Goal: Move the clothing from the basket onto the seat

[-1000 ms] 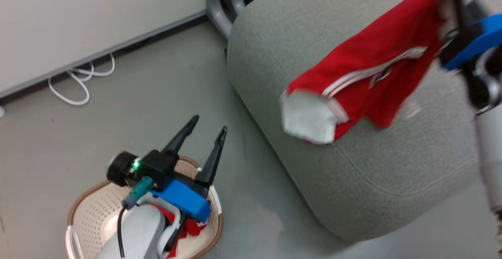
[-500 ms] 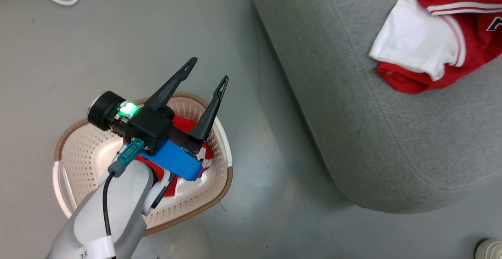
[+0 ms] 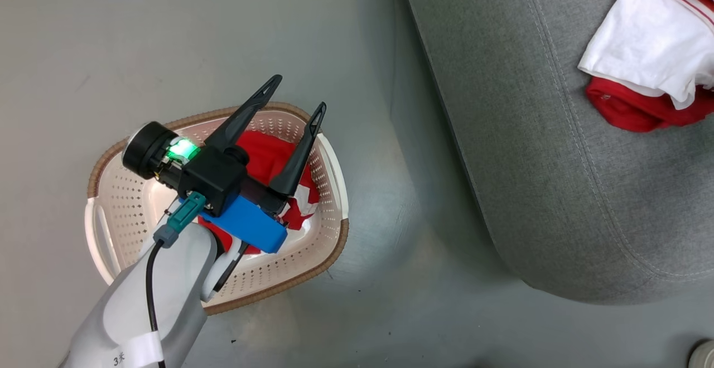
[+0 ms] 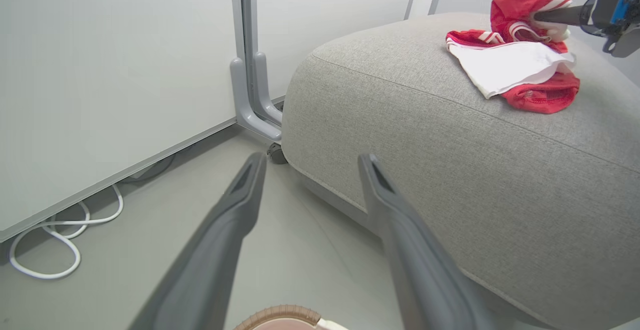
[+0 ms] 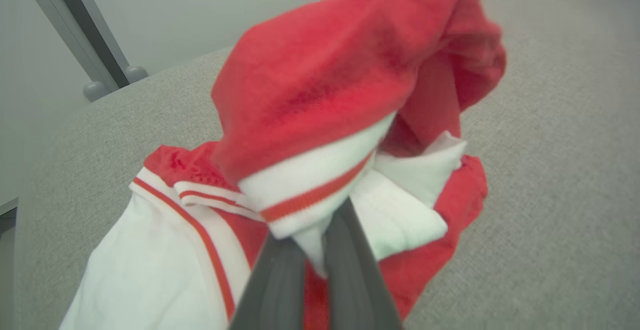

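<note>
Clothing (image 3: 641,50) in two spots — one garment (image 5: 350,85) heaped on seat (image 3: 530,134) by its edge nearest basket (image 3: 120,212), pinched by right gripper (image 5: 312,250); other garment (image 3: 262,153) in basket, under left gripper (image 3: 298,92) — fingers spread wide.

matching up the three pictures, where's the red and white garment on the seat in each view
Head view: garment at the upper right edge, on the seat.
Left wrist view: garment at the upper right, on top of the seat.
Right wrist view: garment in the middle, pinched in the right claw.
Shared landmark: the grey seat under it.
</note>
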